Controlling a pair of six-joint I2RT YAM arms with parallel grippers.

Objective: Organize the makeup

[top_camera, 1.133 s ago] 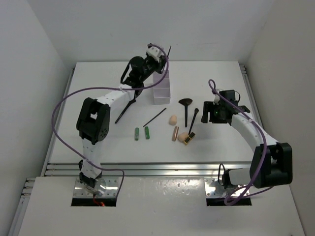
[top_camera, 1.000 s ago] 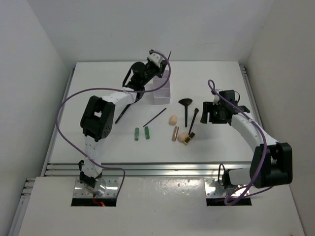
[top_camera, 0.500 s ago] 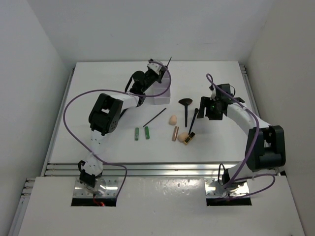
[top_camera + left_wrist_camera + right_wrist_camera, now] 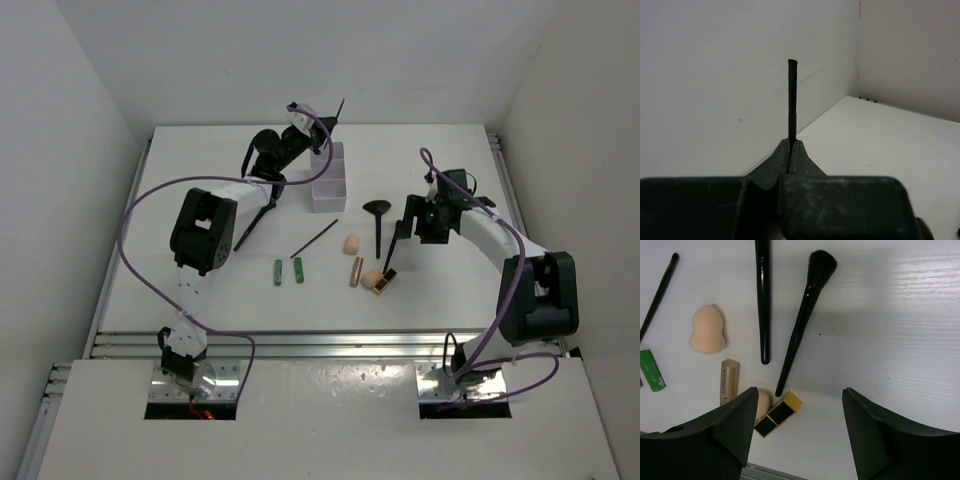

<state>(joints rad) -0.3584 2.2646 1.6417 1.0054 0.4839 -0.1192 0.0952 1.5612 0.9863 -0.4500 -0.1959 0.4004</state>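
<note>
In the upper centre of the top view, the left gripper (image 4: 320, 125) is clamped on a thin black stick (image 4: 791, 100), near the upper end of the white box (image 4: 328, 195). At centre right, the right gripper (image 4: 797, 407) (jaws spread wide) hangs over the round brush (image 4: 800, 325). The black-gold lipstick (image 4: 778, 412), 2 peach sponges (image 4: 706, 330) and 2 green tubes (image 4: 278, 272) lie at mid-frame.

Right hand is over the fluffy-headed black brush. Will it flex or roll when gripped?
Likely stiff: the brush lies dead straight. Its round, tapered handle may roll or pivot if nudged. The bristles look soft, so mid-handle seems safer.
</note>
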